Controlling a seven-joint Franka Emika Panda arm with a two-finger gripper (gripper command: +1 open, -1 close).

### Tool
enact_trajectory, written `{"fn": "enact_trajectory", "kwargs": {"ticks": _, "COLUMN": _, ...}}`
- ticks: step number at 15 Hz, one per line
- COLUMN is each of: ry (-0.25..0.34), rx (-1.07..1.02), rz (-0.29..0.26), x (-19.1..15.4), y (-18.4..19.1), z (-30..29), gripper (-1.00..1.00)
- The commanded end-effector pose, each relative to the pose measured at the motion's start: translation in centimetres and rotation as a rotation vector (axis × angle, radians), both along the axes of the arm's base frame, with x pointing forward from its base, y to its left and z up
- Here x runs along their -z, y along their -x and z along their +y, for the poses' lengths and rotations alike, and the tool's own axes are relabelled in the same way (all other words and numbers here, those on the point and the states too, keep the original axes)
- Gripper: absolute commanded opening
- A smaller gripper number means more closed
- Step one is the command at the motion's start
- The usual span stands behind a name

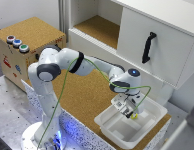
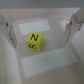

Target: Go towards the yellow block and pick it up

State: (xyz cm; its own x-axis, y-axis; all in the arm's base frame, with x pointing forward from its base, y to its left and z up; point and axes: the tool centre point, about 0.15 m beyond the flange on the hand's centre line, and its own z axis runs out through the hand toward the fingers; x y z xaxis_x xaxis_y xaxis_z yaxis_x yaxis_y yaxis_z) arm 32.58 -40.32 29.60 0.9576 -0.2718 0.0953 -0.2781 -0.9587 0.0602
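Clearly yellow block marked "N", between wide-spread pincer fingers, inside white tray

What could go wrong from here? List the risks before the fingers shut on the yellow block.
1. In the wrist view the yellow block lies nearer one finger than the other, so closing may push or turn it instead of gripping it.
2. The end effector hangs inside the white tray; descending further could press the fingers against the tray floor.
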Motion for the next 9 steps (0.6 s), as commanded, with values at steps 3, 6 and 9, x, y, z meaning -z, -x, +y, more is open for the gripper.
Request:
{"fn": "enact_trajectory", "kwargs": {"ticks": 3, "ry": -0.085, "rx": 0.072, "rz": 0.104, "x": 6.0, "y": -1.5, "z": -1.4, "gripper": 1.00}}
{"fn": "enact_trajectory", "kwargs": {"ticks": 6, "ry": -0.082, "rx": 0.106, "rz": 0.070, "x": 5.8, "y": -2.3, "z": -0.9, "gripper": 1.00}}
{"fn": "enact_trajectory", "kwargs": {"ticks": 9, "ry": -0.086, "rx": 0.139, "rz": 0.043, "x": 5.9, "y": -3.6, "z": -0.4, "gripper": 1.00}}
